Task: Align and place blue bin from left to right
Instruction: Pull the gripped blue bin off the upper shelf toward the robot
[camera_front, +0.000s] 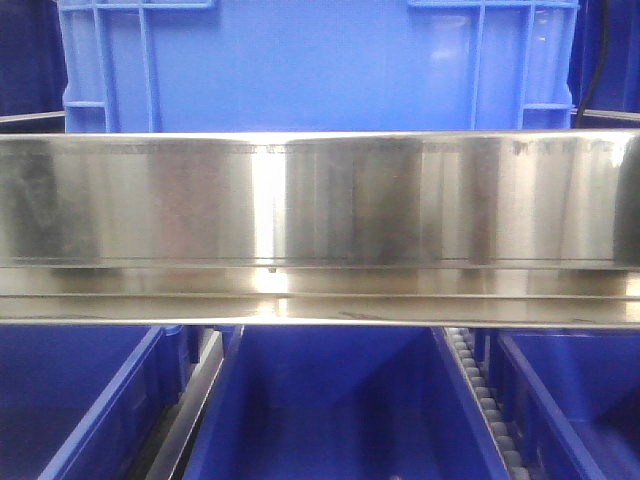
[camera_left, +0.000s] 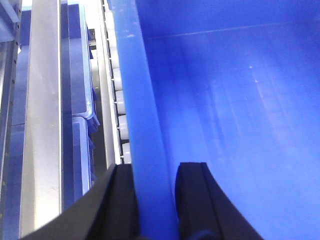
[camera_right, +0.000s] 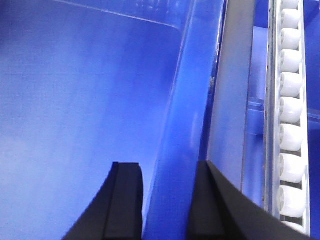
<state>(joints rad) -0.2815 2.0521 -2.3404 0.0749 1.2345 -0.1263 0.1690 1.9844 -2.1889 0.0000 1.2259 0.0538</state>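
Left wrist-mounted view: the left hand pinches the blue bin by its rim, beside a roller track; the right hand pinches the opposite rim. The plastic is stiff, smooth and seemingly empty, likely light yet slippery, so paired rim grips suit.

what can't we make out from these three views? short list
- Front view: the steel beam hides the lower wall of the blue bin; the frame's top edge crops its top.
- Wrist views: left gripper and right gripper flank a bin wall; clamped or merely straddling cannot be told.
- Front view: neither arm shows, so which bin that wall belongs to is unclear.
- Lower bins: cut off by the bottom edge.
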